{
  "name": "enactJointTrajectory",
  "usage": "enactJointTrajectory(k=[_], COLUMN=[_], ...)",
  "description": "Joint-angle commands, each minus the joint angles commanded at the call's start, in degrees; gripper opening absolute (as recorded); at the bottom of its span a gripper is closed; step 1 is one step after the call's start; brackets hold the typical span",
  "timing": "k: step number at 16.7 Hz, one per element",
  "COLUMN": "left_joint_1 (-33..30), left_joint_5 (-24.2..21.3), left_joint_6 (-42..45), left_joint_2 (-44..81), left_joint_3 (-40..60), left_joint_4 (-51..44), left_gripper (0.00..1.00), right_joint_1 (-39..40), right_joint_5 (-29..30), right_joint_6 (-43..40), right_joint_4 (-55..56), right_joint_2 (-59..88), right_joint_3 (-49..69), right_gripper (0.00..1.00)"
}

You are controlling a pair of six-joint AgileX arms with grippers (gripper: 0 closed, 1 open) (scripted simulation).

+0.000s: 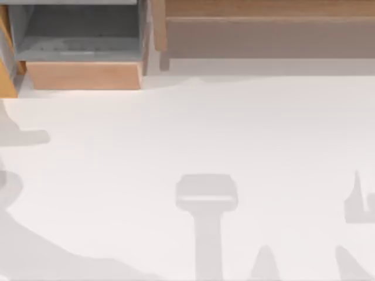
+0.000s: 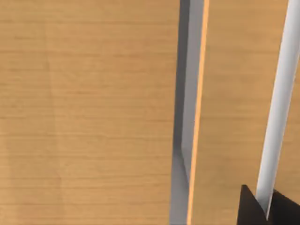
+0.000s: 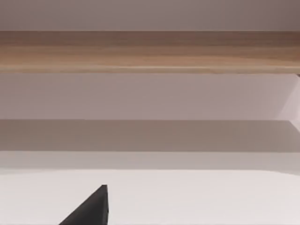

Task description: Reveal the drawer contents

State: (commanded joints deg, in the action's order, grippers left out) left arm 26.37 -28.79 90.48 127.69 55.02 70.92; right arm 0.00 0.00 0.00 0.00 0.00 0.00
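The drawer (image 1: pixel 7 82) shows partly at the table's far left edge, with an orange-brown wooden side and a pale grey strip beside it. In the left wrist view a wooden panel with an orange edge (image 2: pixel 197 117) stands beside a narrow grey gap (image 2: pixel 183 93). A white handle bar (image 2: pixel 279 93) runs along that wood. My left gripper (image 2: pixel 267 211) is shut on the bar, with one dark fingertip on each side of it. A dark part of my right gripper (image 3: pixel 91 213) hangs over the white table, facing a wooden shelf.
A grey-lined box with a light tan wood front (image 1: pixel 82 75) stands at the back left. A long wooden shelf unit (image 1: pixel 263 29) runs along the back right. Arm shadows fall on the white table (image 1: pixel 176 129).
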Motion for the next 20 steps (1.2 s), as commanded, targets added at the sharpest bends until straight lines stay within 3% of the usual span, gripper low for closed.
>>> enactJointTrajectory(k=[7,14,20], left_joint_1=[0.75,5.50,6.39], left_joint_5=[-0.67,-5.41,-6.34], left_joint_6=[0.30,0.35,0.65], left_joint_2=[-0.92,-6.26,-6.75], left_joint_3=[-2.13,-14.80,-15.68], left_joint_4=[1.25,8.11,9.12], left_gripper=[0.00,0.00,0.00], right_joint_1=[0.00,0.00,0.00], right_joint_5=[0.00,0.00,0.00], right_joint_6=[0.00,0.00,0.00], right_joint_4=[0.00,0.00,0.00], right_joint_2=[0.00,0.00,0.00], right_joint_3=[0.00,0.00,0.00], right_gripper=[1.00,1.00,1.00])
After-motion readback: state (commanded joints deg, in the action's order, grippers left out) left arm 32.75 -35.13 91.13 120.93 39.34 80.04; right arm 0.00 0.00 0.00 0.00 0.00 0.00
